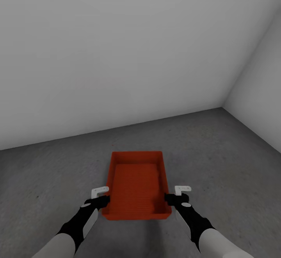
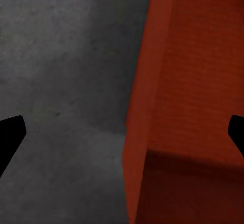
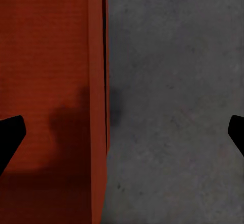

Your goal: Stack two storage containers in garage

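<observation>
A lidless orange-red rectangular plastic bin (image 1: pixel 136 185) sits over mottled dark grey concrete floor (image 1: pixel 218 148), near plain white-grey walls (image 1: pixel 117 47) meeting in a corner. The left gripper (image 1: pixel 102 198) and right gripper (image 1: pixel 176 196) flank it with fingers spread wide, straddling its side walls.

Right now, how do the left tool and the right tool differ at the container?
The left tool straddles the storage container's left wall, the right tool its right wall. The left tool views its wall aslant, inner face showing; the right tool views its wall nearly edge-on. Shared: both are open wide, one finger over the bin, the other over the grey floor, neither gripping.
</observation>
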Controlling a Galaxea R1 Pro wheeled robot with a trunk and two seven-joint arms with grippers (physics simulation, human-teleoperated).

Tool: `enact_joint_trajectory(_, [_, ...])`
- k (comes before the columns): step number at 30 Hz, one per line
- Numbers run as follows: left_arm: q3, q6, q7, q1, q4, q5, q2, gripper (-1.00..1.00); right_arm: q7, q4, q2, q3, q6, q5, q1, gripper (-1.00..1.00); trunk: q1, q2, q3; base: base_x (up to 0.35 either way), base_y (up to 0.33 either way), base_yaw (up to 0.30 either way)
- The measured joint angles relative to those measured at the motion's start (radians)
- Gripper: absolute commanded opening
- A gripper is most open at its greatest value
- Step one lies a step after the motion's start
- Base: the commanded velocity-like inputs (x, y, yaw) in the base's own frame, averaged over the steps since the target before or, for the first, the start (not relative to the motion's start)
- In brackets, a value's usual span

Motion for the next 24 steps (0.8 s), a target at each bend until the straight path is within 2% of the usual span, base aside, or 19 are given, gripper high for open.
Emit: enact_joint_trajectory(24, [-0.001,-0.001,0.0,0.0,-0.009,0.0,-0.003,1.0,-0.001,0.0,0.0,0.0,0.0,0.0,0.0,1.0,0.0,0.0,0.0,0.0,0.0,0.0])
